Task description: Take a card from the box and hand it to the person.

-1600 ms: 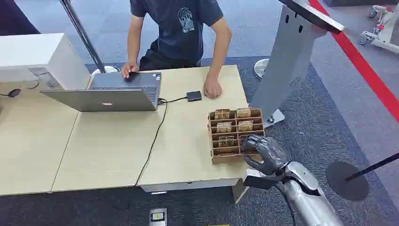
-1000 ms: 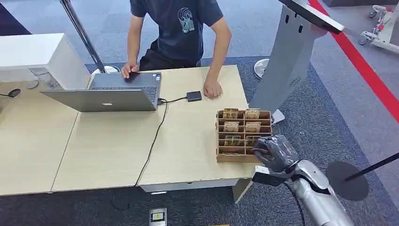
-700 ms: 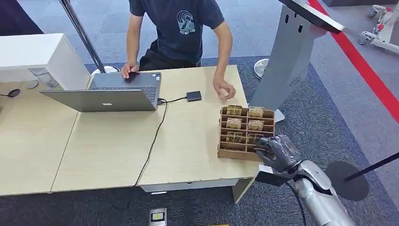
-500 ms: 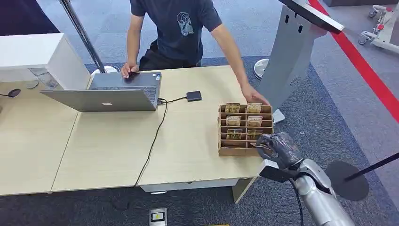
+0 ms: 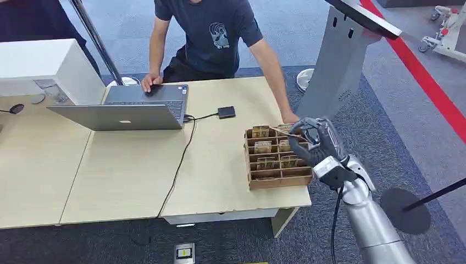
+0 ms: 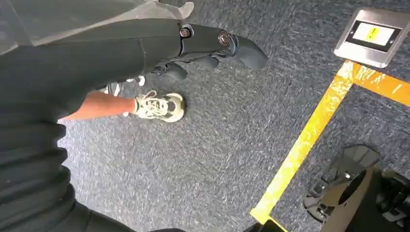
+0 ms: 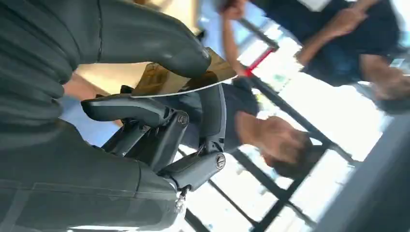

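Observation:
A brown slotted card box point(image 5: 276, 179) stands at the table's near right corner, with several cards upright in its slots. My right hand point(image 5: 314, 142) is raised over the box's right side. It pinches a thin tan card point(image 7: 193, 77) between thumb and fingers; the card's edge point(image 5: 286, 133) points left over the box. The person point(image 5: 209, 33) sits across the table, one hand point(image 5: 289, 117) at the box's far edge, the other on the laptop. My left hand point(image 6: 212, 43) hangs over the carpet and holds nothing.
An open laptop point(image 5: 132, 107) sits at the far left, with a cable to a small black device point(image 5: 226, 112). A white cabinet point(image 5: 38, 63) is far left, a grey stand point(image 5: 340, 66) right of the table. A shoe point(image 6: 159, 106) and yellow floor tape point(image 6: 309, 140) lie below.
My right hand rose from the box's near right corner, now with a card in its fingers. The box slid right, then back left. The person's hand reached to the box's far edge.

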Controlling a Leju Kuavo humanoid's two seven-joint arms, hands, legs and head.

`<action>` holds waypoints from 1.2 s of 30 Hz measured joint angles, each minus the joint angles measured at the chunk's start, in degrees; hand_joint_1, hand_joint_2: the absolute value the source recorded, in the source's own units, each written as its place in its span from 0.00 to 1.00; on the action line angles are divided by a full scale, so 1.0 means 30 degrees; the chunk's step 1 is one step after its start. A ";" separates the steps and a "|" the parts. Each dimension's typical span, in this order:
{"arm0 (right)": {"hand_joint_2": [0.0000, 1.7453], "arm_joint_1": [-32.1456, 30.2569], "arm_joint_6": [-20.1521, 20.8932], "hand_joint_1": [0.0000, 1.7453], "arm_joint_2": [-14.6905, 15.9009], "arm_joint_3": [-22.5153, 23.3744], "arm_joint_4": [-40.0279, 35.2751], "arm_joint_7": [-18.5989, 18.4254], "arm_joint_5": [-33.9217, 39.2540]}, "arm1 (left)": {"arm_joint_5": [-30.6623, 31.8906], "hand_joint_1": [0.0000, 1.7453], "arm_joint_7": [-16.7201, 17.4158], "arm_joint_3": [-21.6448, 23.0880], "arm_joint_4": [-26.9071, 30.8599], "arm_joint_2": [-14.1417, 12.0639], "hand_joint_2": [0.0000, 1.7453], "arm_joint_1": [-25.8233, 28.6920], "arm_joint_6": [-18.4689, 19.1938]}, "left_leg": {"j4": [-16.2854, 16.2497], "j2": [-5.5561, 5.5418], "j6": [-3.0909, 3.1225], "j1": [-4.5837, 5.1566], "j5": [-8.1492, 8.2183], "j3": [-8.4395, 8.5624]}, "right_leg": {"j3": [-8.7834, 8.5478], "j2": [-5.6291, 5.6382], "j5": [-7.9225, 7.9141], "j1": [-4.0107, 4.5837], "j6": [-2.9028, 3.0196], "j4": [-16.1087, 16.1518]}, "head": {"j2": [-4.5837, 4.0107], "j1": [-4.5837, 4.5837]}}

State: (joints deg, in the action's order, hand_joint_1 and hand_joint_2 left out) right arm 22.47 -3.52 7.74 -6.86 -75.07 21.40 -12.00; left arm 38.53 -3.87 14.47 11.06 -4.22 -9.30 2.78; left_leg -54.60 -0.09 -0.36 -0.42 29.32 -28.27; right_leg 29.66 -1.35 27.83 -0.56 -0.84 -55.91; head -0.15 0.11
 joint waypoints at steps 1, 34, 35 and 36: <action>1.00 0.0351 0.0130 1.00 -0.0160 -0.0182 -0.0415 -0.0073 0.0007 | 0.0051 0.00 0.0000 0.0000 0.0000 0.0008 1.00 -0.0058 0.0036 | 0.0000 -0.0001 -0.0001 -0.0001 -0.0001 -0.0001 | -0.0002 0.0001 0.0000 0.0001 0.0000 -0.0001 | 0.0000 0.0001; 1.00 1.0244 -0.6112 0.00 -0.4613 -0.5589 1.3995 0.1187 -0.4743 | 0.1363 0.00 0.0211 0.0080 0.0007 0.0532 1.00 -0.0822 0.0445 | -0.0008 -0.0017 -0.0022 -0.0008 -0.0023 -0.0059 | 0.0066 0.0000 -0.0005 0.0008 0.0003 -0.0023 | 0.0000 -0.0007; 1.00 1.0279 -0.6112 0.00 -0.4591 -0.5618 1.4358 0.1187 -0.4634 | 0.1370 0.00 0.0226 0.0080 0.0007 0.0532 1.00 -0.0822 0.0445 | -0.0008 -0.0017 -0.0022 -0.0009 -0.0023 -0.0058 | 0.0066 0.0000 -0.0005 0.0008 0.0004 -0.0023 | 0.0000 0.0001; 1.00 1.0295 -0.6105 0.00 -0.4569 -0.5633 1.4593 0.1195 -0.4539 | 0.1370 0.00 0.0255 0.0080 0.0007 0.0532 1.00 -0.0819 0.0445 | -0.0009 -0.0018 -0.0022 -0.0009 -0.0023 -0.0057 | 0.0067 0.0000 -0.0006 0.0008 0.0004 -0.0023 | 0.0000 0.0001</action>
State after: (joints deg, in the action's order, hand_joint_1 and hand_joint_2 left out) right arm 53.36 -21.83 -5.97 -23.76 -31.30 24.98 -25.62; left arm 42.64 -3.10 14.71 11.08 -2.62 -11.76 4.11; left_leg -54.63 -0.15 -0.43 -0.45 29.25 -28.44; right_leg 29.86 -1.35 27.81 -0.53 -0.83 -55.98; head -0.15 0.11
